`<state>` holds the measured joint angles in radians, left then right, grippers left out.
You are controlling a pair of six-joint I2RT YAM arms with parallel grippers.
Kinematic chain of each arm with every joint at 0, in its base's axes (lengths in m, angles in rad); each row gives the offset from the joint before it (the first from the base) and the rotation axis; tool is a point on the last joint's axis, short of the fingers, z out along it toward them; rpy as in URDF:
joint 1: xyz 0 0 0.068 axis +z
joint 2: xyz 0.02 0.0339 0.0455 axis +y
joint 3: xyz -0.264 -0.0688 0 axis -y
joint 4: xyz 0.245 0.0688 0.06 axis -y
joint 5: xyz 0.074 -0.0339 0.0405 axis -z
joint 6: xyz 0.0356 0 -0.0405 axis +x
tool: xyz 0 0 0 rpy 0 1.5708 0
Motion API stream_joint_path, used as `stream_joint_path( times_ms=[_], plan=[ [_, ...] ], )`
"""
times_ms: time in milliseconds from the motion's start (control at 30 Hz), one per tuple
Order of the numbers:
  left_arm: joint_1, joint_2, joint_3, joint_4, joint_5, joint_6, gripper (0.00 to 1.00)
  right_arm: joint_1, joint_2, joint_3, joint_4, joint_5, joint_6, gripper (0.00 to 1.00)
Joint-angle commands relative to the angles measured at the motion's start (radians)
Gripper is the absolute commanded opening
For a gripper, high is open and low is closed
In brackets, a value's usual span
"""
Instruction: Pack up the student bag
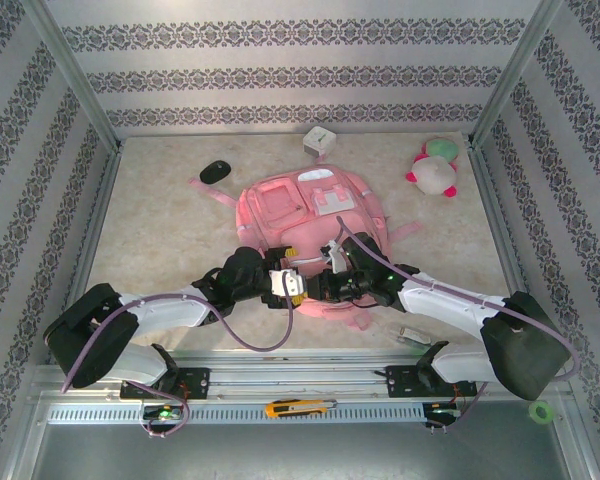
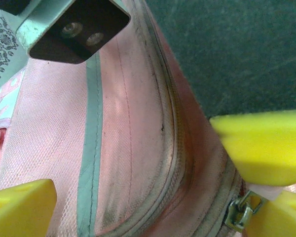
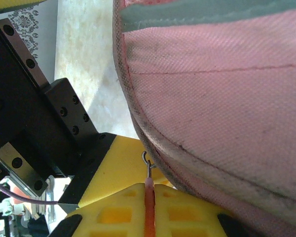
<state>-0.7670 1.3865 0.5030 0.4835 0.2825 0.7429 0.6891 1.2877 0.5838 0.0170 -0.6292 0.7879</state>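
Note:
The student bag (image 1: 305, 225), a large pink backpack with pale trim, lies flat in the middle of the table. Both grippers meet at its near edge. My left gripper (image 1: 288, 284) is open, and its yellow fingers (image 2: 20, 207) stand wide on either side of the bag's curved zipper seam (image 2: 175, 163). A metal zipper slider (image 2: 238, 213) sits by the right-hand finger. My right gripper (image 3: 149, 190) is shut on a thin pink zipper pull (image 3: 148, 197), whose metal hook (image 3: 147, 163) sticks up against the bag's edge (image 3: 197, 163).
At the back stand a white box (image 1: 320, 140) and a black mouse-like object (image 1: 216, 171). A pink-white-green plush toy (image 1: 435, 168) lies back right. A small silver item (image 1: 412, 336) lies near the right arm. An orange utility knife (image 1: 298, 407) rests on the front rail.

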Motion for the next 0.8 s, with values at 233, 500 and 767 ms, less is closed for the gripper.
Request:
stream_joint_path(
  times_ms=[233, 500, 767],
  plan=[
    [-0.015, -0.003, 0.057, 0.109, 0.009, -0.034, 0.94, -0.001, 0.019, 0.004, 0.021, -0.009, 0.011, 0.14],
    [-0.015, -0.003, 0.06, 0.109, 0.016, -0.04, 0.94, 0.009, 0.03, 0.01, 0.027, -0.003, 0.014, 0.15],
    [-0.016, -0.03, 0.047, 0.064, -0.014, -0.012, 0.95, 0.001, 0.016, 0.017, 0.016, 0.025, 0.0, 0.0]
  ],
)
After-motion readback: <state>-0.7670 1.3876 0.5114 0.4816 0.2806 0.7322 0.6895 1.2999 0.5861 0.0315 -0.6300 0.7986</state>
